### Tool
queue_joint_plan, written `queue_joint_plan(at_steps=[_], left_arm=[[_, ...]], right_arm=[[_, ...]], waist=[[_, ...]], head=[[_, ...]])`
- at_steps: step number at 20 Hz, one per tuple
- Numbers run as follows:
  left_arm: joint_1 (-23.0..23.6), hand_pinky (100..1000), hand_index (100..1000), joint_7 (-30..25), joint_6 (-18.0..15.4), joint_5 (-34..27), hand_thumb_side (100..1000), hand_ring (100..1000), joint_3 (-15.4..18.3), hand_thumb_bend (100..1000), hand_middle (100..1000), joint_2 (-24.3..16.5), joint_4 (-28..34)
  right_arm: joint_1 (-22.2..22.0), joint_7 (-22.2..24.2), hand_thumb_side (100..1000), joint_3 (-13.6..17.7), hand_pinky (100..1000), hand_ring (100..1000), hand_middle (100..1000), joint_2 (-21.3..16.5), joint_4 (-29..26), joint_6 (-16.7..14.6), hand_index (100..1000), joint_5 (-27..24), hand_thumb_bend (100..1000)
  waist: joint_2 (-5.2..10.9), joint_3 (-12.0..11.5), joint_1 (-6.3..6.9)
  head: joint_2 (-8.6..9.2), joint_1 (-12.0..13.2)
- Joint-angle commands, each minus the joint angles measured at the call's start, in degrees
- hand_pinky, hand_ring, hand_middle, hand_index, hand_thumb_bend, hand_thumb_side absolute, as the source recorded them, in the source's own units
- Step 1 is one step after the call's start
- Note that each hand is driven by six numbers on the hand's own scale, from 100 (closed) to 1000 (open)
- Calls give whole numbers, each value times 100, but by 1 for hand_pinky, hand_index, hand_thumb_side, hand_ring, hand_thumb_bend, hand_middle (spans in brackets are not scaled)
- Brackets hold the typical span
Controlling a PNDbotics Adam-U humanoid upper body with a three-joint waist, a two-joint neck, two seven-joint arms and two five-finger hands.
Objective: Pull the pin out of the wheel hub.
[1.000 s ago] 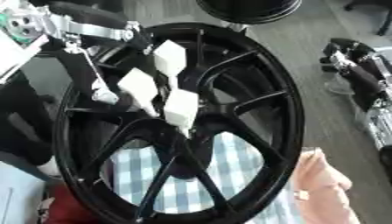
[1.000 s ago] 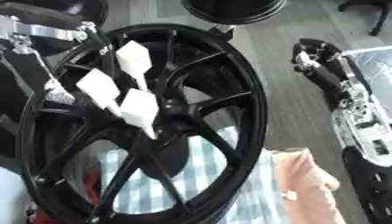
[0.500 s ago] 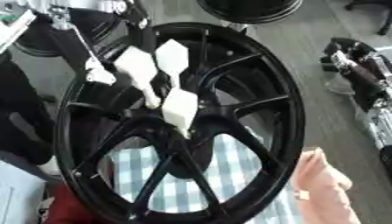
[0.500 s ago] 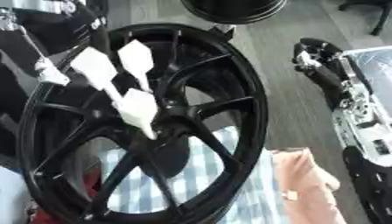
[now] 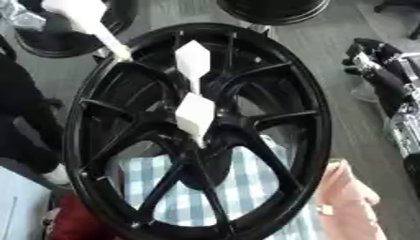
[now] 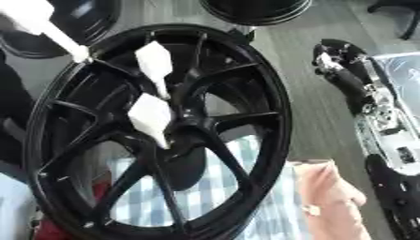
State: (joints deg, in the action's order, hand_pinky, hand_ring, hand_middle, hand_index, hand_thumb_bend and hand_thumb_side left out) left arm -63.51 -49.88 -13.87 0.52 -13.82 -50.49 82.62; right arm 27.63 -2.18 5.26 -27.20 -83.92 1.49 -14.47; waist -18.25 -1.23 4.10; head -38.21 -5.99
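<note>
At the bottom of the frame a blue-and-white checked cloth (image 5: pixel 250 185) shows through the spokes, with something red (image 5: pixel 72 221) at the lower left. At the lower right a pink cloth (image 5: pixel 348 199) lies just beside the rim; whether it touches cannot be told.

The black wheel hub (image 5: pixel 283 115) fills the middle of the frame. One white pin (image 5: pixel 195 117) sits with its narrow end at the hub's centre. A second white pin (image 5: pixel 193 62) stands just above it among the spokes. A third white pin (image 5: pixel 85 18) hangs at the upper left with its tip at the rim.

The left hand is mostly cut off at the upper left corner and holds the third white pin. The right hand (image 6: pixel 332 61) lies at the right edge, well apart from the wheel, and it is open and empty.

The likely risks:
- A pull off the pin's axis could jam the central pin against a spoke.
- The same pull could shift the wheel on the cloth.
- The raised pin could knock the rim.

Beyond the wheel is grey floor (image 5: pixel 328 33). A second black wheel (image 5: pixel 271 7) lies at the top edge and a third black wheel (image 5: pixel 53 40) at the upper left.
</note>
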Motion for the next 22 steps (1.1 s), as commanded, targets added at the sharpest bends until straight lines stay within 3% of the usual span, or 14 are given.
queue_joint_plan(at_steps=[1,7,12,14,15,16,17,18,19,22], left_arm=[[220,691,253,102,-63,97,100,553,530,375,289,-655,46],[1077,696,293,530,52,-93,100,562,1105,373,316,-1476,-125],[1862,721,376,797,107,-197,100,595,1523,402,420,-1754,-328],[2187,779,520,886,126,-192,100,704,1687,416,578,-1800,-401],[2355,810,660,899,158,-198,100,768,1768,471,670,-1814,-450],[2531,825,710,915,192,-206,100,795,1852,504,713,-1833,-480],[2698,838,752,939,223,-206,182,822,1932,528,756,-1855,-484],[2866,858,807,985,249,-201,355,851,2024,572,799,-1876,-472],[3026,865,838,1055,270,-202,472,859,2114,568,812,-1891,-452],[3347,862,852,1237,302,-252,530,857,2254,548,813,-1914,-363]], right_arm=[[41,-82,355,124,736,705,660,-250,-72,-39,782,-58,204],[44,-163,353,201,736,705,660,-313,-92,-77,782,-107,202],[33,-201,351,240,736,705,660,-341,-95,-98,782,-129,201],[33,-212,350,253,736,705,659,-349,-96,-104,782,-134,201],[37,-214,350,254,736,705,659,-349,-97,-107,782,-137,200],[43,-213,350,252,736,705,659,-346,-98,-108,782,-140,200],[51,-210,349,249,736,705,659,-341,-100,-108,782,-142,200],[59,-206,349,244,736,705,659,-336,-101,-108,782,-144,200],[68,-201,349,239,736,705,659,-330,-102,-107,782,-145,199],[88,-189,348,228,736,705,659,-321,-104,-106,782,-147,199]], waist=[[102,-49,-39],[82,-166,-103],[85,-189,-126],[86,-187,-131],[88,-178,-131],[92,-166,-131],[95,-151,-132],[98,-137,-133],[100,-123,-134],[102,-91,-138]], head=[[10,-119],[62,-197],[81,-240],[79,-254],[76,-244],[74,-231],[76,-218],[80,-204],[84,-190],[98,-165]])
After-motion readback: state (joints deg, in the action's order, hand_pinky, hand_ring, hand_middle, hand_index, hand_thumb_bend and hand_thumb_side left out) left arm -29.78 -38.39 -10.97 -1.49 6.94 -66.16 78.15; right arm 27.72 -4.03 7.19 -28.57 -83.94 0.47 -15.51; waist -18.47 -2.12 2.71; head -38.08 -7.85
